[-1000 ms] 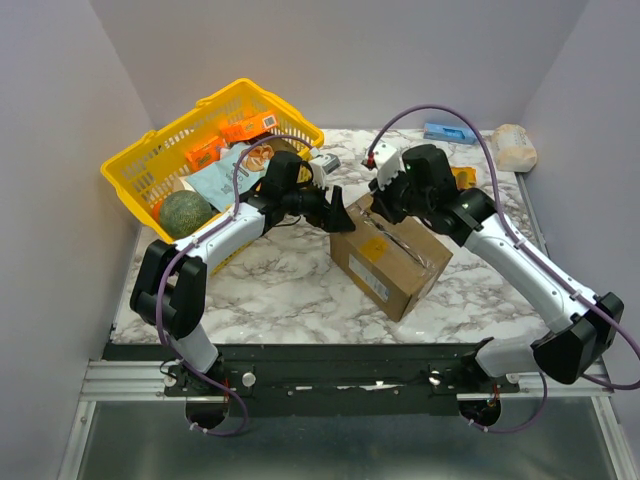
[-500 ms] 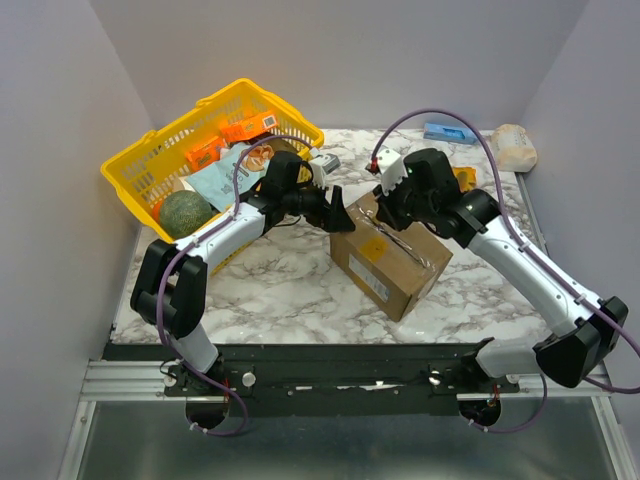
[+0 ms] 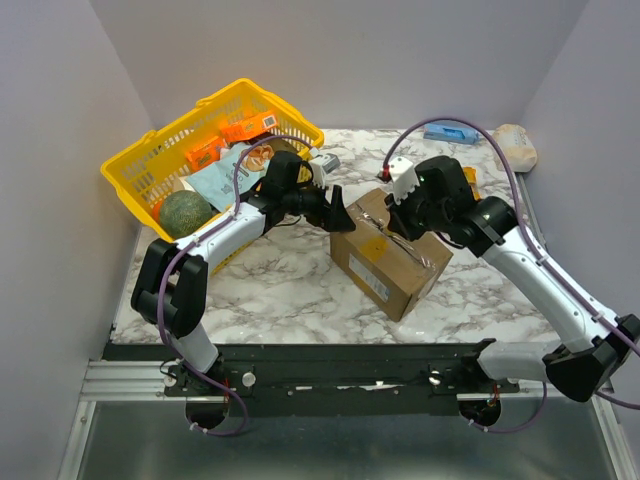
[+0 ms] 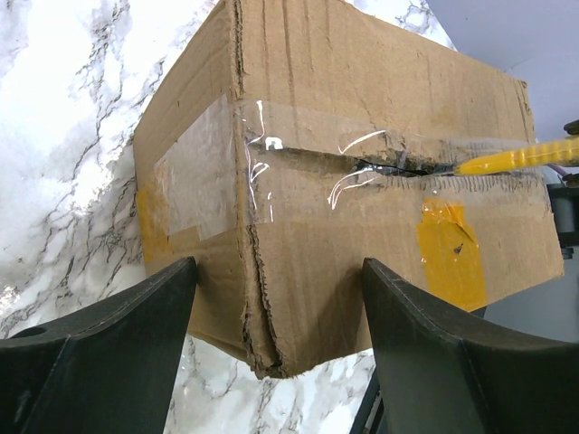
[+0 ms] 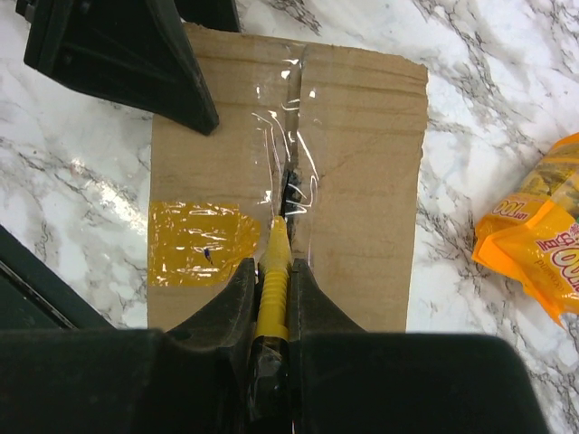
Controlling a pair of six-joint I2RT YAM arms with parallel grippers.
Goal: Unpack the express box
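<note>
The express box, brown cardboard with clear tape and a yellow sticker, lies at the table's middle. My left gripper is open, its black fingers on either side of the box's left end corner. My right gripper is above the box top, shut on a yellow pen-like cutter. The cutter's tip sits in the taped centre seam, where the tape is torn open. The cutter also shows in the left wrist view.
A yellow plastic basket with a green melon and packets stands at the back left. An orange snack packet lies right of the box. A blue packet and a beige bundle lie at the back right.
My right gripper has moved to the right along the box top with the cutter in it. The left arm and the box have stayed put.
</note>
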